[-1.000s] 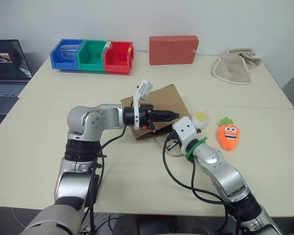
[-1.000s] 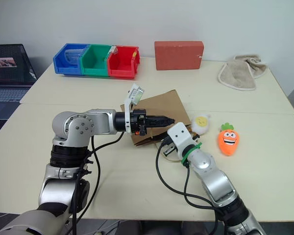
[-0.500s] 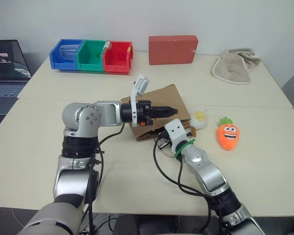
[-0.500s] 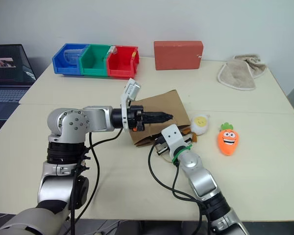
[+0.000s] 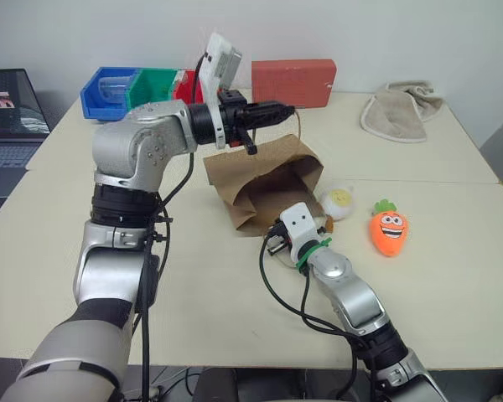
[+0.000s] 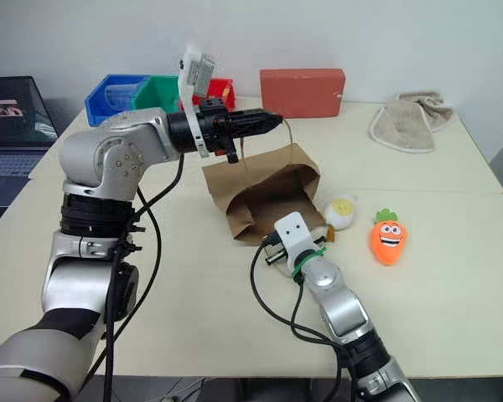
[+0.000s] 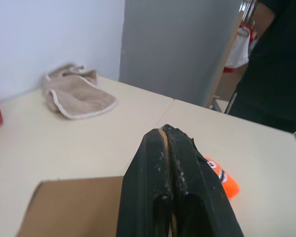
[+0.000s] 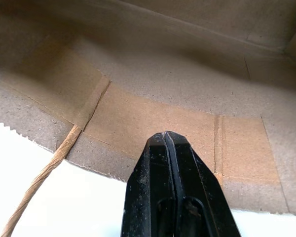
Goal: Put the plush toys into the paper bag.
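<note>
Under my left tool, clamped on a handle, hangs the bag, mouth open; my right tool, closed empty, sits at its lip, egg and carrot just right.

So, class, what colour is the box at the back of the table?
The box is red, clearest in the left eye view.

hidden: egg toy partly behind paper bag | laptop cut off
</note>
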Controlling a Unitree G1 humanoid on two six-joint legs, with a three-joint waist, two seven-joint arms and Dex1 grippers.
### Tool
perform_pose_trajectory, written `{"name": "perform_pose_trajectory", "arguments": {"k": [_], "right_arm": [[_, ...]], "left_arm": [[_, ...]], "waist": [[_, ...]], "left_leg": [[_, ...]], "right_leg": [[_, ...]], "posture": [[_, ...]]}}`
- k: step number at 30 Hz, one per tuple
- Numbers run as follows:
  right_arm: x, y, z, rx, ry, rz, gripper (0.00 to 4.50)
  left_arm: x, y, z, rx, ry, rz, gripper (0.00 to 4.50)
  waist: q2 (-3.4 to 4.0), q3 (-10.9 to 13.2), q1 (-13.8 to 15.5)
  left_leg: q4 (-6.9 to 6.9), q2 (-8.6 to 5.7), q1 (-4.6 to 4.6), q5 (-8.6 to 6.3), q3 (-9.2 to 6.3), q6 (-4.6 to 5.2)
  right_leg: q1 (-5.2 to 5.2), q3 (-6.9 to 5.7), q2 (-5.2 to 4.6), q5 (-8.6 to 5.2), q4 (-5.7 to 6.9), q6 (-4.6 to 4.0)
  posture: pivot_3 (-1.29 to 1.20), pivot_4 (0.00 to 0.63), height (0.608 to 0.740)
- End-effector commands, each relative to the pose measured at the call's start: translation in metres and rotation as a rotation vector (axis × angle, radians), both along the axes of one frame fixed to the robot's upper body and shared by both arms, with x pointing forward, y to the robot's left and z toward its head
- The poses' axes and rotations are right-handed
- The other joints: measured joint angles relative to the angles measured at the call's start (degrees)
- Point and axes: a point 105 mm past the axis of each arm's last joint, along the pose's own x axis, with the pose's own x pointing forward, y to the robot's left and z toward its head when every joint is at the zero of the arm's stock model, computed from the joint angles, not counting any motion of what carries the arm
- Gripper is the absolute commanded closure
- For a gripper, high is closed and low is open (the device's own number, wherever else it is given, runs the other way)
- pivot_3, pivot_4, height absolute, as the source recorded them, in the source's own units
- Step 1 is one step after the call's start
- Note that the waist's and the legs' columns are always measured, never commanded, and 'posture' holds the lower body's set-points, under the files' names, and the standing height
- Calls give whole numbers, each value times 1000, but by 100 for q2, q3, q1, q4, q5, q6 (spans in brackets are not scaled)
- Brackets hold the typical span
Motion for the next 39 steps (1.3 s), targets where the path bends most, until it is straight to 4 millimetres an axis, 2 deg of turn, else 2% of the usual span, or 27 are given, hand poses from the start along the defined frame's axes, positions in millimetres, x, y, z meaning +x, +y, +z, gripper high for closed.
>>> {"name": "perform_pose_trajectory", "arguments": {"k": [1,6,10,20,25,30,34,39], "right_arm": [[-1,4,-1,-4,10,17,4476],[-1,5,-1,1,17,23,4476],[-2,7,-1,-1,18,32,4476],[-3,9,6,4,7,58,4476],[-4,3,25,-7,-55,76,4476],[-18,-2,46,7,-87,138,4476],[-26,-14,61,4,-96,147,4476],[-40,-23,68,8,-55,208,4476]], "left_arm": [[-14,-11,27,58,-242,-43,4500],[-35,-27,28,135,-416,-123,4500],[-44,-31,13,252,-528,-163,4500],[-31,-12,-14,227,-325,-103,4500],[-32,-9,-26,199,-186,-129,4500],[-36,-9,-36,228,-179,-149,4500],[-39,-12,-41,235,-182,-165,4500],[-44,-16,-48,230,-159,-184,4500]], "waist": [[0,0,-8],[0,0,-32],[1,0,-65],[2,1,-80],[7,4,-79],[9,6,-76],[10,6,-75],[10,6,-72]], "left_leg": [[-5,0,0,3,1,-5],[-23,0,0,14,1,-22],[-35,0,3,16,2,-23],[-38,0,4,15,-1,-17],[-38,0,3,15,-2,-17],[-39,1,0,16,-4,-19],[-40,0,0,16,-5,-19],[-39,0,0,17,-6,-19]], "right_leg": [[-1,1,0,0,-2,0],[-8,2,0,-1,-5,-1],[-8,3,0,-1,-5,-3],[-9,2,1,-2,-4,-3],[-10,1,1,-2,-3,-3],[-13,0,1,-2,-3,-3],[-13,-1,1,-2,-3,-3],[-11,-1,1,-2,-3,-3]], "posture": [[0,150,740],[0,150,740],[0,150,740],[0,150,740],[0,150,740],[0,150,740],[0,150,740],[0,150,740]]}}
